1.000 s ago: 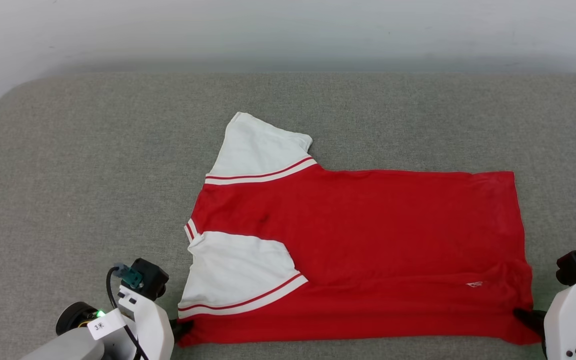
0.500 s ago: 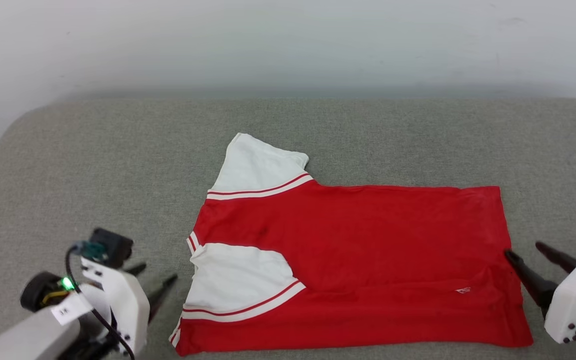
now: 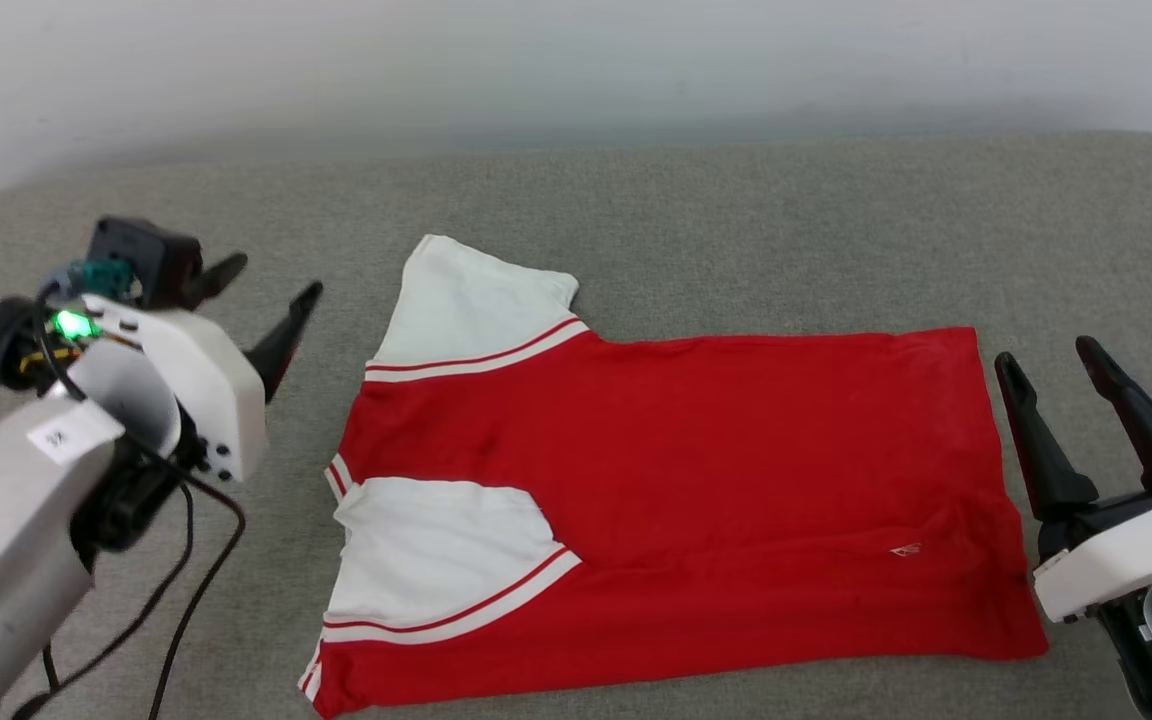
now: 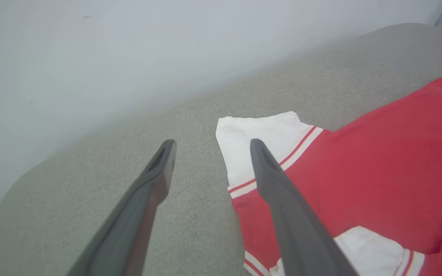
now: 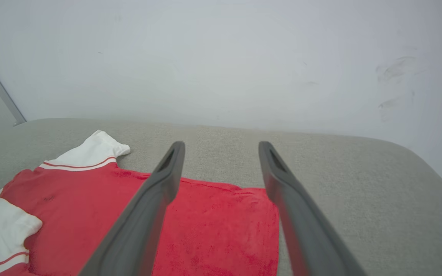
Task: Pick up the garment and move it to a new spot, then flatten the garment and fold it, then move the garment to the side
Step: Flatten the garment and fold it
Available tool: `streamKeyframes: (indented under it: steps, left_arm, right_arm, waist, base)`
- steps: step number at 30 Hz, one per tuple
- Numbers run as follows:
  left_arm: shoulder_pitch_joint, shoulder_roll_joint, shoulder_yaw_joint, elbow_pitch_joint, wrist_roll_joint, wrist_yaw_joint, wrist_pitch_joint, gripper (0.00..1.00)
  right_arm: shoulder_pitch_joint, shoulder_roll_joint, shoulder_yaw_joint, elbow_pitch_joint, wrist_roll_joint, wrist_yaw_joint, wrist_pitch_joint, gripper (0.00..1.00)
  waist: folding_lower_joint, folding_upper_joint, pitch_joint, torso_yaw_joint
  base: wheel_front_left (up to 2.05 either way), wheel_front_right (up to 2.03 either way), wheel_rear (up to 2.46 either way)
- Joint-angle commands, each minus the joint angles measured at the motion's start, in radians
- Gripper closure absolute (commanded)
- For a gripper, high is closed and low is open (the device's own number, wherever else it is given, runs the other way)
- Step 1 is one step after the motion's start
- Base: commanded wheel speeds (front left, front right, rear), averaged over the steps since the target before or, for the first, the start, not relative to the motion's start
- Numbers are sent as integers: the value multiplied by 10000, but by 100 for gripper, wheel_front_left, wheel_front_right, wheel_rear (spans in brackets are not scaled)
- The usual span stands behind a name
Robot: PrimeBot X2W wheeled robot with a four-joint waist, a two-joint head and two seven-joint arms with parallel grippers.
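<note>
The garment is a red T-shirt with white sleeves, lying flat on the grey cushion, its near long edge folded over and one white sleeve folded onto the body. My left gripper hovers open to the left of the far sleeve, holding nothing. My right gripper stands open just right of the hem, also holding nothing. In the left wrist view the left gripper points past the far sleeve of the garment. Seen from the right wrist, the right gripper is above the hem corner of the garment.
A pale wall rises behind the cushion's far edge. Bare cushion surface lies on all sides of the shirt, widest at the far side and the left. A black cable hangs from my left arm.
Both grippers have let go of the shirt's near corners, opened and lifted away to its sides. The near edge now lies on the cushion. The camera view has also shifted.
</note>
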Motion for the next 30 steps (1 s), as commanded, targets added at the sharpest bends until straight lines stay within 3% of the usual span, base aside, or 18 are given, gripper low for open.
streamKeyframes:
  steps: [1, 7, 15, 23, 30]
  left_arm:
    - [-484, -48, 76, 173, 82, -139, 140, 0]
    - [-2281, -216, 202, 982, 259, -705, 1066, 0]
    - [-4288, -690, 148, 2265, -289, -1403, 3311, 0]
    - [-5512, -1070, -83, 3369, -1000, -1739, 5760, 0]
    - [-5900, -1136, -401, 3851, -1004, -1893, 6700, 0]
  right_arm:
    - [83, 211, -48, -276, -159, -5, -158, 0]
    - [-45, 645, 0, -1101, -675, -5, -523, 0]
    - [-419, 835, 109, -1688, -1028, -7, -536, 0]
    - [-834, 776, 252, -1960, -1121, -7, -452, 0]
    - [-1185, 876, 399, -1977, -1150, -7, -579, 0]
  waist:
    - [0, 0, 382, -271]
    - [0, 0, 1334, -753]
    - [0, 0, 2594, -1249]
    - [0, 0, 3504, -1556]
    - [0, 0, 4048, -1685]
  base:
    - [0, 0, 0]
    - [0, 0, 0]
    - [0, 0, 0]
    - [0, 0, 0]
    - [0, 0, 0]
